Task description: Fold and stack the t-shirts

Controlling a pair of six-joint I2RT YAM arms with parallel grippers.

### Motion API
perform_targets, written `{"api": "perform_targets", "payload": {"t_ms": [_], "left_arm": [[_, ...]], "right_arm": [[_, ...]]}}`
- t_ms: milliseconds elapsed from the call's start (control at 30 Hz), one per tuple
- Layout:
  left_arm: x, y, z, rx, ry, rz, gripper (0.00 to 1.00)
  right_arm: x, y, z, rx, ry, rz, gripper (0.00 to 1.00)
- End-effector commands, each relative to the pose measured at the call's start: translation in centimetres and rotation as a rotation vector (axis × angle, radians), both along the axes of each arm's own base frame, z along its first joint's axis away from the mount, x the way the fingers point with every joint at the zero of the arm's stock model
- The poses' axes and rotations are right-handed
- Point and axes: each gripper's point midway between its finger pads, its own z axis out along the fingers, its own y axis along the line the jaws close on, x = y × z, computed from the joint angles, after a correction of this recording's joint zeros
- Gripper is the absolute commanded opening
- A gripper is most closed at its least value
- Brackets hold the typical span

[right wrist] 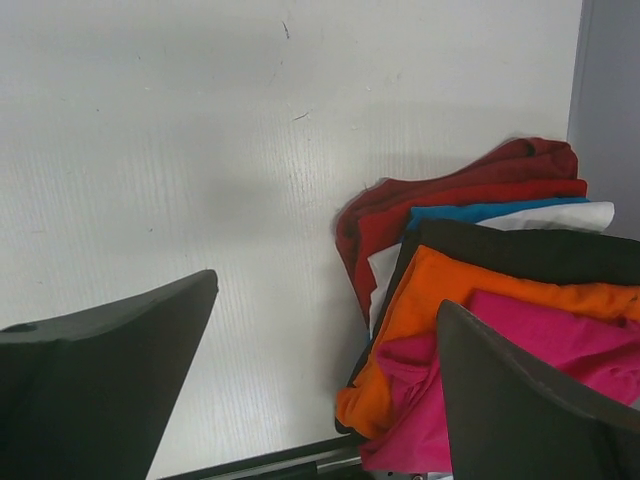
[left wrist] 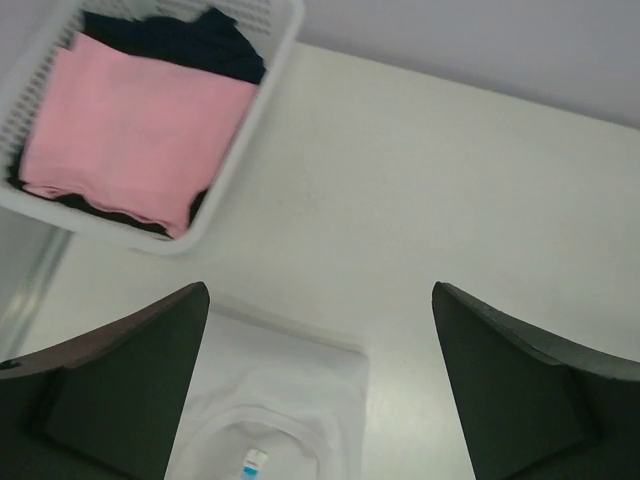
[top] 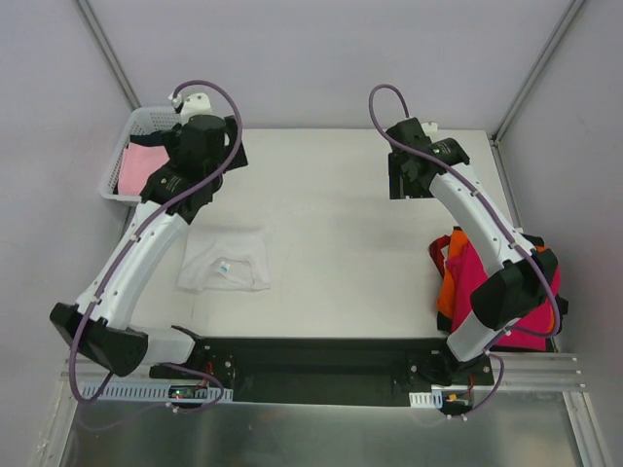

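Note:
A folded white t-shirt (top: 226, 259) lies collar-up on the table's left side, also showing low in the left wrist view (left wrist: 290, 400). My left gripper (top: 200, 165) (left wrist: 318, 290) hangs open above the table between that shirt and the basket, holding nothing. At the right edge is a loose pile of t-shirts: magenta (top: 469, 282) (right wrist: 540, 330), orange (top: 447, 292) (right wrist: 430, 320), black (right wrist: 500, 250) and dark red (right wrist: 450, 190). The right arm covers part of the pile. My right gripper (top: 409, 177) (right wrist: 328, 290) is open and empty over bare table, well behind the pile.
A white lattice basket (top: 146, 117) (left wrist: 270, 70) stands at the back left corner with a folded pale pink shirt (top: 139, 167) (left wrist: 130, 130) on top of dark ones (left wrist: 190, 40). Grey walls close in the table on three sides.

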Motion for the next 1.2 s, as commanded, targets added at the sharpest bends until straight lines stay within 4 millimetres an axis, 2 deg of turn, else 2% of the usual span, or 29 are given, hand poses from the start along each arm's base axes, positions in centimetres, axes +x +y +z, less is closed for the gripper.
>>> {"api": "perform_targets", "payload": {"t_ms": [0,100,233,300,400,433,600,700,733,767,833,867,967,1067,1133,1167], "left_arm": [[-0.3,-5.4,-3.0,-0.229,0.155,-0.147,0.93],[-0.6,-6.8,-5.9,-0.276,0.256,-0.165,0.89],[-1.7,-7.2,-9.4,-0.21,0.376,-0.15,0.84],[-2.8,-5.8,-10.6,-0.099,0.43,-0.076,0.85],[-3.5,-5.9,-12.4,0.012,0.522,-0.054,0.86],[-3.5,-6.2,-12.5,0.021,0.532,-0.06,0.86],[-4.5,-10.5,-13.2,-0.039,0.586,-0.183,0.86],[-4.7,-11.7,-13.5,-0.035,0.598,-0.215,0.84],[-4.8,-11.7,-13.6,-0.027,0.602,-0.219,0.84],[-4.9,-11.8,-13.7,-0.027,0.603,-0.221,0.84],[-5.2,-11.8,-14.0,-0.034,0.614,-0.221,0.84],[-5.4,-11.8,-14.0,-0.039,0.615,-0.221,0.84],[-5.6,-12.3,-14.0,-0.057,0.627,-0.243,0.73],[-5.6,-13.4,-14.1,-0.076,0.648,-0.285,0.37],[-5.4,-13.9,-14.2,-0.081,0.658,-0.3,0.21],[-5.5,-14.1,-14.3,-0.088,0.665,-0.308,0.16]], "right_arm": [[-0.1,0.4,1.6,0.041,-0.045,0.015,0.96],[-0.2,0.0,1.7,0.022,-0.042,0.007,0.96],[-1.0,-1.5,1.6,-0.044,-0.031,-0.04,0.96],[-2.0,-3.5,1.4,-0.114,0.0,-0.1,0.96],[-3.7,-6.0,0.5,-0.125,0.063,-0.225,0.96],[-4.4,-6.5,-0.2,-0.121,0.079,-0.253,0.96],[-6.8,-8.9,-1.3,-0.104,0.11,-0.353,0.96],[-9.0,-10.8,-1.3,-0.115,0.12,-0.438,0.98],[-9.5,-11.2,-1.4,-0.106,0.123,-0.453,0.93],[-10.7,-11.8,-1.4,-0.068,0.114,-0.481,0.62],[-11.4,-12.1,-1.3,-0.023,0.087,-0.501,0.31],[-12.1,-12.6,-0.9,-0.007,0.06,-0.519,0.01],[-13.5,-13.0,-0.3,-0.016,0.072,-0.525,0.01],[-14.9,-13.6,0.6,-0.035,0.064,-0.537,0.01],[-16.4,-13.8,0.4,-0.032,0.06,-0.553,0.01],[-17.1,-13.9,0.1,-0.029,0.066,-0.564,0.01]]}}
